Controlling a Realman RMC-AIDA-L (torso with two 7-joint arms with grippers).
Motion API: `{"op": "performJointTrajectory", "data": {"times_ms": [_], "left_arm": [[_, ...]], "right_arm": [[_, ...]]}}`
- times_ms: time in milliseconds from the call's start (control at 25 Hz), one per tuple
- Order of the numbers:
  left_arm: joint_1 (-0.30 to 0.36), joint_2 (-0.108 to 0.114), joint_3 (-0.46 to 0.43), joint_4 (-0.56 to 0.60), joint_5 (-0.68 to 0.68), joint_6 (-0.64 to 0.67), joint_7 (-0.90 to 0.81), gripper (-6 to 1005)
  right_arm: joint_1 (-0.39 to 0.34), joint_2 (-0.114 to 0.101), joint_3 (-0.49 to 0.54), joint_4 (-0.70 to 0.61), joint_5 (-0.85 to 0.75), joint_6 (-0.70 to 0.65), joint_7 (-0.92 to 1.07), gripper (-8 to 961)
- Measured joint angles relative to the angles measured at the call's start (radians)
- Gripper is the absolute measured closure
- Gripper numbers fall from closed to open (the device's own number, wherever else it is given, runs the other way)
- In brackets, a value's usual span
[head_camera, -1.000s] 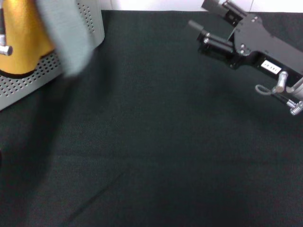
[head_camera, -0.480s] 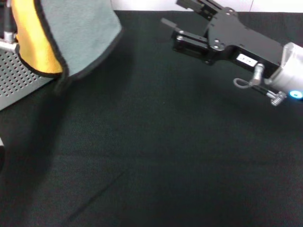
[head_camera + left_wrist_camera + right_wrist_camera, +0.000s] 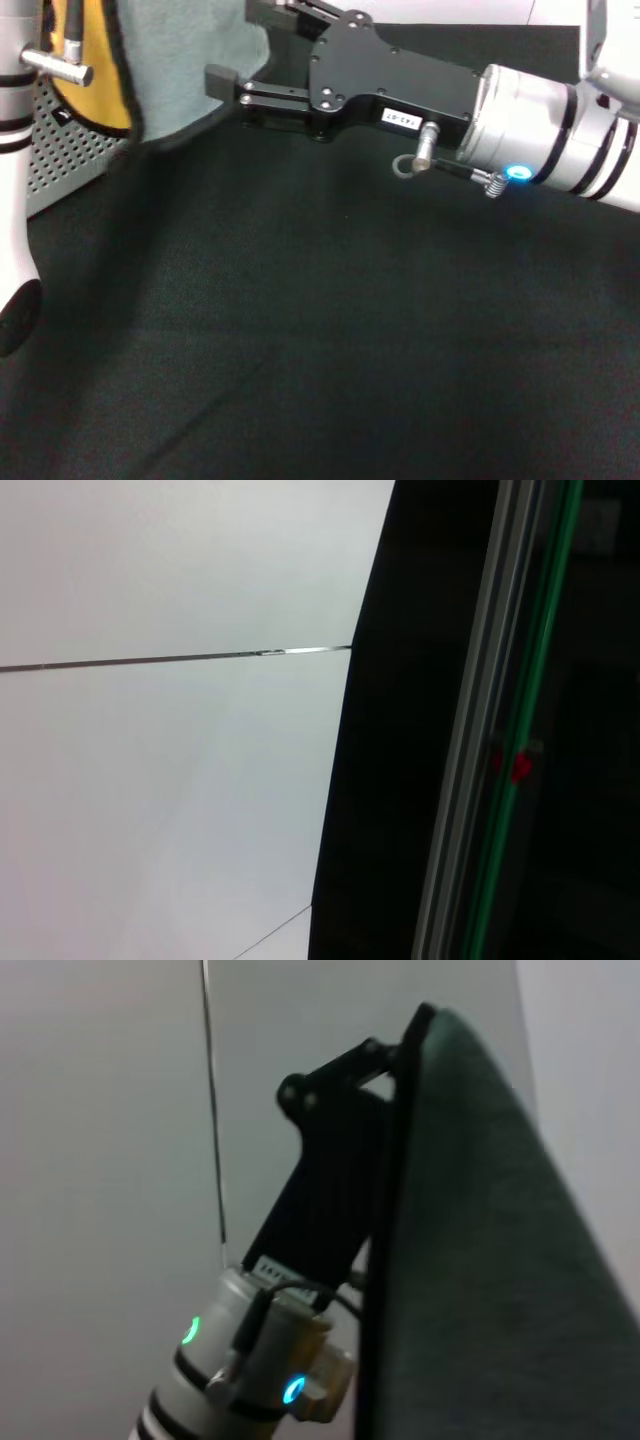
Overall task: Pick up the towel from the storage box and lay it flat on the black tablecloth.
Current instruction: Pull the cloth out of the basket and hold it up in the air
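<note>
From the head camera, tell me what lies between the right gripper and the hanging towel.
Nothing lies there. In the head view the right gripper, fingers open, reaches right up to the towel hanging above the black tablecloth.

A small white sticker (image 3: 400, 118) on the black body of the right gripper (image 3: 245, 55) carries dark characters in the head view, too small to make out. The right wrist view shows a similar white label (image 3: 278, 1270) on the left gripper's (image 3: 400, 1035) black body, also illegible. No other writing can be read.
</note>
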Motion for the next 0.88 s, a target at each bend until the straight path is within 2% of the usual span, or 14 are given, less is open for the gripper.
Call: {"op": "performJointTrajectory", "data": {"times_ms": [560,880], "left_arm": [[-0.024,-0.001,0.016,0.000,-0.002,-0.001,0.005,984],[-0.027,0.001,0.017,0.000,-0.001,-0.013,0.005,984]], "right_arm": [[0.059,0.000,-0.033,-0.006,0.005,-0.112,0.112,89],[0.069,0.000,-0.102,-0.029,-0.003,-0.126,0.115,85]]}}
